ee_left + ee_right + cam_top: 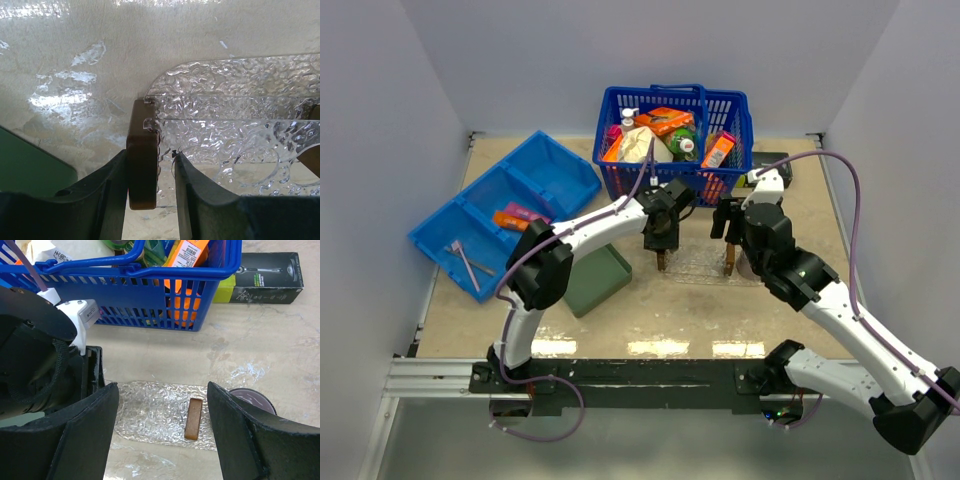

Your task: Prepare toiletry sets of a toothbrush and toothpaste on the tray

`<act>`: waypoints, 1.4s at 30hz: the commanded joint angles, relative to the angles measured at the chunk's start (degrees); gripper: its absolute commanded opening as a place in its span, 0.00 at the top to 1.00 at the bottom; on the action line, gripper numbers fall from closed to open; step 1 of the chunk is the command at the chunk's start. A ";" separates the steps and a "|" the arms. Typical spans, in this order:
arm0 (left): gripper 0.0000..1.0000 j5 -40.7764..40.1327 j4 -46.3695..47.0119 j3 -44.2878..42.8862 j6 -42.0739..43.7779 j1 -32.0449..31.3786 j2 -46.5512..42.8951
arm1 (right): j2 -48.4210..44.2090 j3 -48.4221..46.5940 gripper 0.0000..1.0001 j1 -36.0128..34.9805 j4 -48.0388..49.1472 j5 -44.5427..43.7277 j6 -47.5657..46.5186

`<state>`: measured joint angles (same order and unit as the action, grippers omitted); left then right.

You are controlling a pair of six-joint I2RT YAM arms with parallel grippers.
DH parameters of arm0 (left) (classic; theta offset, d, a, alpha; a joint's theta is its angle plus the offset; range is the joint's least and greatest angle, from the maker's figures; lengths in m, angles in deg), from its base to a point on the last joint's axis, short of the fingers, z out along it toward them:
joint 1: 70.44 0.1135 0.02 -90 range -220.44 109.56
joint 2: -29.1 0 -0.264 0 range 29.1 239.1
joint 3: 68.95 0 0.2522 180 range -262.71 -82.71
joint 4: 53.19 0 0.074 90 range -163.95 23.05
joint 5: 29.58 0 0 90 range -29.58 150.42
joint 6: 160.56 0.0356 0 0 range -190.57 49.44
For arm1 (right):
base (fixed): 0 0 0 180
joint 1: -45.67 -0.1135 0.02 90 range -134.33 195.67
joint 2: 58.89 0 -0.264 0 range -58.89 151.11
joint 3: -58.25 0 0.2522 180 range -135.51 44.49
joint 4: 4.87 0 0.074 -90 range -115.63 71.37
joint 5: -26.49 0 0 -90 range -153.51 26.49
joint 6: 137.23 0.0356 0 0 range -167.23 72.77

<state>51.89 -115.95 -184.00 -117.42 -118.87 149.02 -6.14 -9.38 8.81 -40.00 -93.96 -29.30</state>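
Note:
The clear tray (700,262) lies mid-table with a brown handle at each end. My left gripper (662,245) is shut on the tray's left handle (142,160). In the left wrist view, one finger of that gripper (149,155) presses the wood and the other meets the tray's (240,100) clear rim. My right gripper (728,235) hangs open above the tray's right end. In its wrist view the right gripper (162,390) holds nothing, and the other handle (193,418) lies below on the tray (150,410). Orange toothpaste (508,219), pink toothpaste (525,212) and a toothbrush (468,265) lie in the blue bin.
The blue divided bin (550,160) sits at the far left. A dark green tray (600,280) lies just left of the clear one. A blue basket (610,150) of packaged goods stands behind. A black box (265,277) and a purple mug (252,399) are to the right.

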 commanded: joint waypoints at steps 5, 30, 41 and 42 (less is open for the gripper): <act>0.54 2.91 0.92 -3.21 0.79 0.00 0.05 | -0.98 0.60 0.26 -0.05 2.21 -0.66 0.08; 0.37 -0.61 8.99 6.27 5.54 4.03 -13.65 | 0.15 -2.12 0.26 -0.05 -1.22 1.80 2.98; 0.16 0.71 35.87 32.81 18.80 8.25 -40.71 | 6.83 0.16 0.34 -0.32 -4.66 10.84 12.82; 0.15 2.80 37.03 34.13 19.60 10.78 -42.38 | 8.06 0.43 0.36 -0.75 -4.22 11.55 14.57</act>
<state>52.00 -92.58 -154.48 -104.91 -112.66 115.06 0.18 -9.05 8.81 -44.87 -87.67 -21.45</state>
